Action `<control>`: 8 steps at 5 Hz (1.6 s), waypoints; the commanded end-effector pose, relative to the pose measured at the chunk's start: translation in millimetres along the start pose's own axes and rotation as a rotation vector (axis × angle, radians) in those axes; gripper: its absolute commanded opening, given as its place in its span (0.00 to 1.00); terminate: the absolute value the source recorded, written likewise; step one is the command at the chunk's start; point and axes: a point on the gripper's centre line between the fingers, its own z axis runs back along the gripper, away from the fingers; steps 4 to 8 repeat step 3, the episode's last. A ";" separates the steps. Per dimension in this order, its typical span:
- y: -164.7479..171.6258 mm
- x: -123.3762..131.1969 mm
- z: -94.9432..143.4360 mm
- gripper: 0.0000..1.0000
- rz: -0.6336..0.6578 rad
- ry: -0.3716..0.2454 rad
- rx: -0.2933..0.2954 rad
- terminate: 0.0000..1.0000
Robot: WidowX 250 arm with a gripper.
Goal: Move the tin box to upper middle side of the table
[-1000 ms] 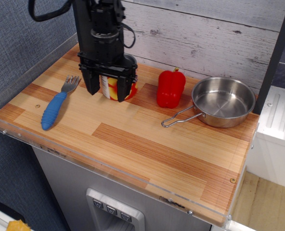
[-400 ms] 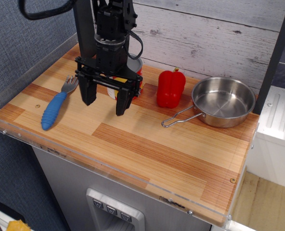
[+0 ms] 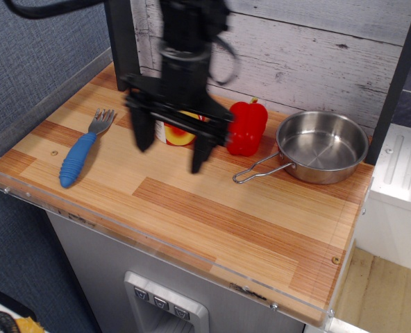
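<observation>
The tin box (image 3: 177,130), red with yellow patches, stands upright on the striped wooden table (image 3: 191,208) at its far middle, close to the back wall. My black gripper (image 3: 171,147) hangs open and empty in front of and above the tin. Its two fingers (image 3: 141,132) spread wide and touch nothing. The gripper body hides the tin's lid and upper part.
A blue-handled fork (image 3: 82,150) lies at the left. A red bell pepper (image 3: 246,127) stands just right of the tin. A steel pan (image 3: 321,146) with a wire handle sits at the far right. Clear acrylic edges the table, and a plank wall stands behind.
The gripper let go of the tin, opened wide, then rose and moved right and toward the front. The tin shifted slightly right, still by the back wall.
</observation>
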 end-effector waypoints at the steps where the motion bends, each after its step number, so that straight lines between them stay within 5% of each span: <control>1: -54.8 -5.5 26.8 1.00 -0.140 -0.103 -0.045 0.00; 2: -54.8 -5.5 26.8 1.00 -0.140 -0.103 -0.045 0.00; 3: -54.8 -5.5 26.8 1.00 -0.140 -0.103 -0.045 1.00; 8: -54.8 -5.5 26.8 1.00 -0.140 -0.103 -0.045 1.00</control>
